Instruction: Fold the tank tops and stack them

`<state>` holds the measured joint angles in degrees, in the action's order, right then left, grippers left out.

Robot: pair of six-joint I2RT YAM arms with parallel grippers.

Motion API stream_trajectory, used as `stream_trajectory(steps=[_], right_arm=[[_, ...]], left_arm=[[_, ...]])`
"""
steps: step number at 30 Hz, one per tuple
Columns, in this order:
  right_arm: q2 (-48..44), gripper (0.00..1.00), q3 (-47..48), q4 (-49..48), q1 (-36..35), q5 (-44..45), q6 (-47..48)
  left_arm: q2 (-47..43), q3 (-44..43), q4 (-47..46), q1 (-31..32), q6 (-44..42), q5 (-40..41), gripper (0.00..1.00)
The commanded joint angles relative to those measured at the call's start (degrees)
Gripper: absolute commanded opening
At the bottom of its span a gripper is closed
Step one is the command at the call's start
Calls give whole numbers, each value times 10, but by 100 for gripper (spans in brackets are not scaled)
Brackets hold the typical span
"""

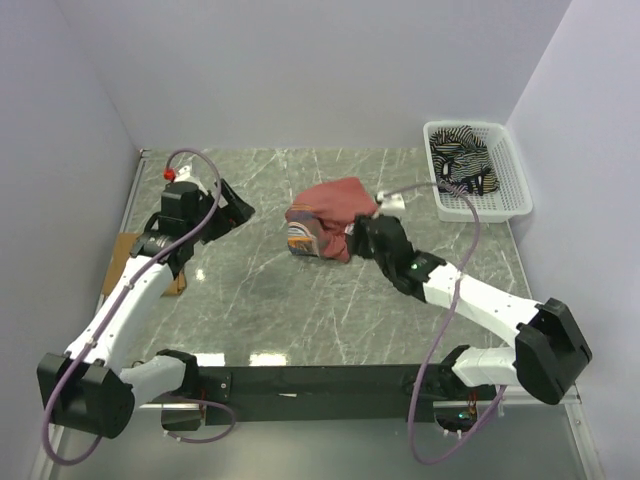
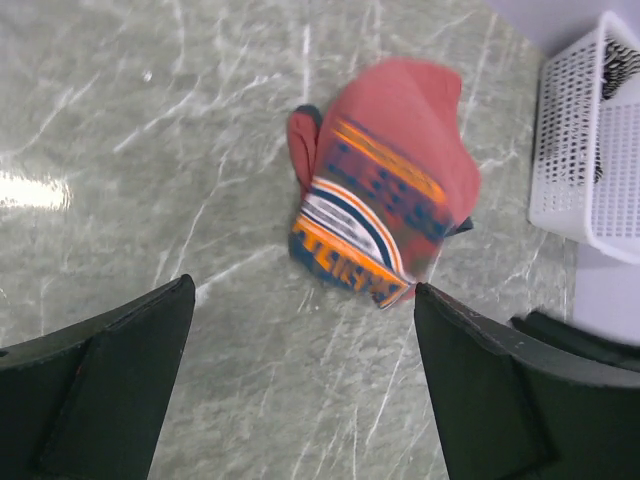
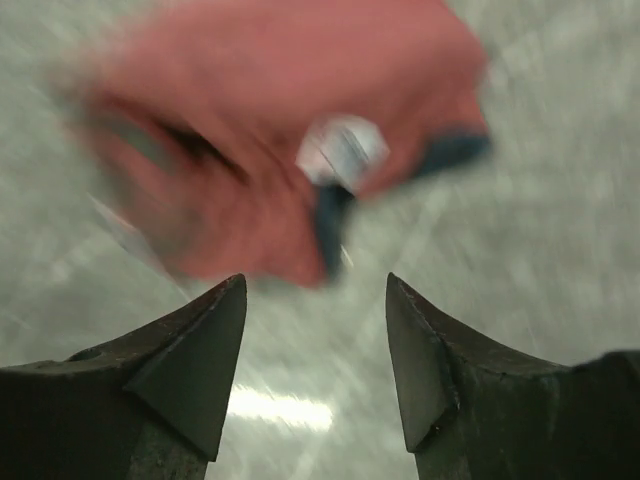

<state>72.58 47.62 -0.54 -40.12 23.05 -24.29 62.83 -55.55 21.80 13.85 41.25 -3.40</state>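
The brick-red tank top (image 1: 335,215) lies in a crumpled heap mid-table, its orange and blue lettering (image 2: 350,245) turned up at the near-left end. My right gripper (image 1: 358,235) stands at its right edge. In the right wrist view the right gripper (image 3: 313,280) is open and empty, and the blurred red top (image 3: 270,110) lies just beyond the tips. My left gripper (image 1: 237,208) hangs open to the left of the top, apart from it. In its own view the left gripper (image 2: 302,285) holds nothing. The striped tank top (image 1: 462,165) sits in the basket. A flat tan piece of cardboard lies under the left arm.
The white mesh basket (image 1: 515,195) stands at the back right corner; its wall (image 2: 570,150) shows in the left wrist view. White walls close in the marbled table (image 1: 300,310) on three sides. A black rail (image 1: 320,380) runs along the near edge.
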Motion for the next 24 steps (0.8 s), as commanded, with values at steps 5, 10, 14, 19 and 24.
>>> stream_trajectory(steps=[5, 10, 14, 19, 24], right_arm=[[-38, 68, 27, 51, 52, 64, -126], [84, 63, 95, 56, 166, -58, -160], [184, 59, 188, 76, 196, -120, -157], [289, 60, 237, 58, 228, -184, -128], [396, 60, 333, 97, 247, -209, -94]], left_arm=[[138, -20, -82, -6, 60, -128, 92], [291, -183, -16, 55, 25, -50, 89], [415, -334, 39, 100, -12, -5, 85], [455, -363, 85, 177, -43, 73, 85], [418, -243, 62, 208, -3, 153, 87]])
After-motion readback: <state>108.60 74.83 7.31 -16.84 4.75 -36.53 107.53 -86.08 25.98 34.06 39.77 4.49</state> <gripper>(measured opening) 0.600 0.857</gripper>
